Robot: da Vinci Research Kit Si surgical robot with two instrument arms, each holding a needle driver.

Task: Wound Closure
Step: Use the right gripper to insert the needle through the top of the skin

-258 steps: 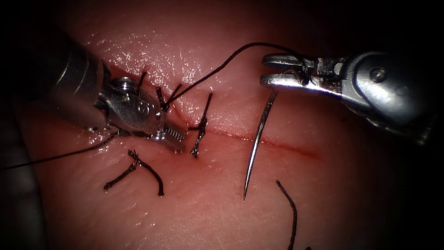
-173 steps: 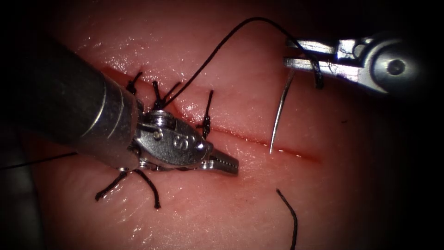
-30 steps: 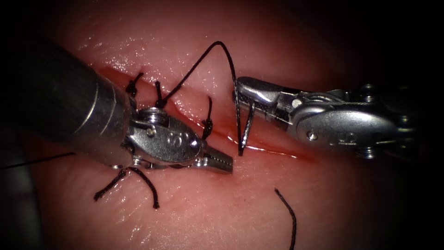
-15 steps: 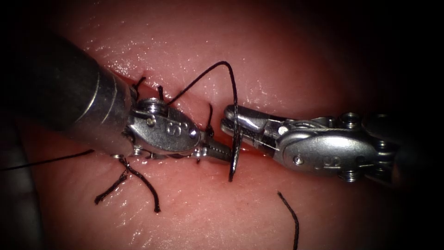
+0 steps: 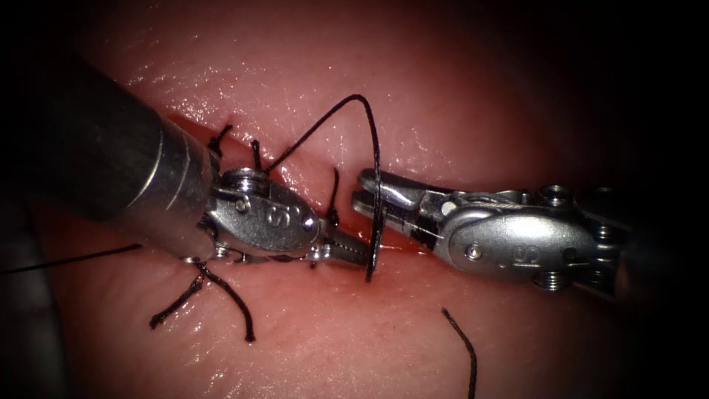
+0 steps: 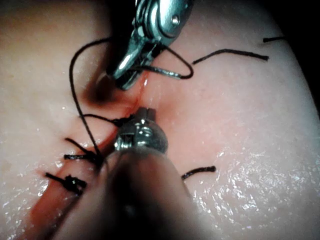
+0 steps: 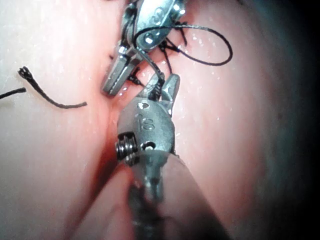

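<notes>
The right tool point(image 5: 367, 193) grips the needle point(image 5: 375, 244), holding it almost upright over the cut point(image 5: 436, 247) in the middle of the tissue point(image 5: 458, 96), thread end down by the cut's lower lip; whether the point has entered cannot be told. The left tool point(image 5: 353, 253) lies with its tip near but not touching the needle's lower part, jaws nearly closed, holding nothing visible. The thread point(image 5: 347, 111) arches from the needle back to the tied stitches point(image 5: 255, 151) on the left. A good bite likely needs the needle square to the cut, wrist rotating along its curve.

Two tools point(image 5: 354, 222), one needle point(image 5: 375, 244), one thread point(image 5: 347, 107)
</notes>
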